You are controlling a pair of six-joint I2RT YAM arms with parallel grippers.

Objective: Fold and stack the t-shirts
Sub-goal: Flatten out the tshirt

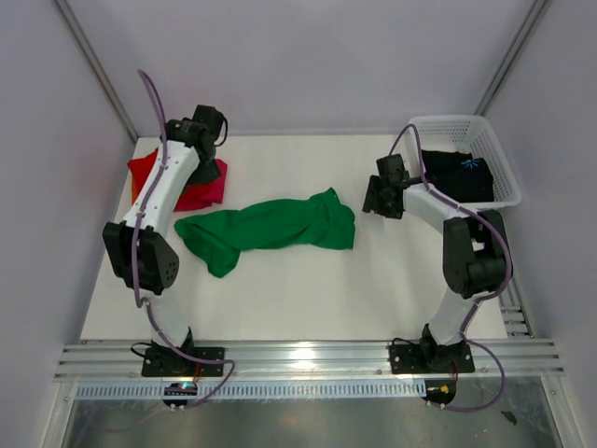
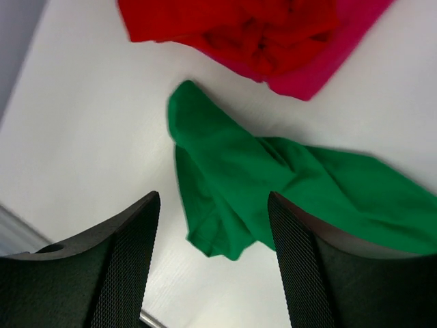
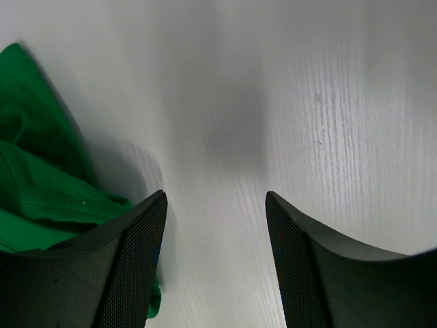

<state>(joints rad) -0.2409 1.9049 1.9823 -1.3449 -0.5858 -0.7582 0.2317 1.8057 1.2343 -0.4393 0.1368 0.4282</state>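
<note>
- On the white desk (image 1: 308,289), a green t-shirt (image 1: 270,227) lies crumpled and stretched out at centre, between the two arms.
- Left fingers (image 2: 126,260) stand apart above the back-left corner, holding nothing; there a red t-shirt (image 1: 142,173) appears to overlap a magenta t-shirt (image 1: 213,191).
- Right fingers (image 3: 130,260) gape over bare desk by the green cloth's other end.
- A black t-shirt (image 1: 457,175) sits in the white basket (image 1: 448,120) at far right.
</note>
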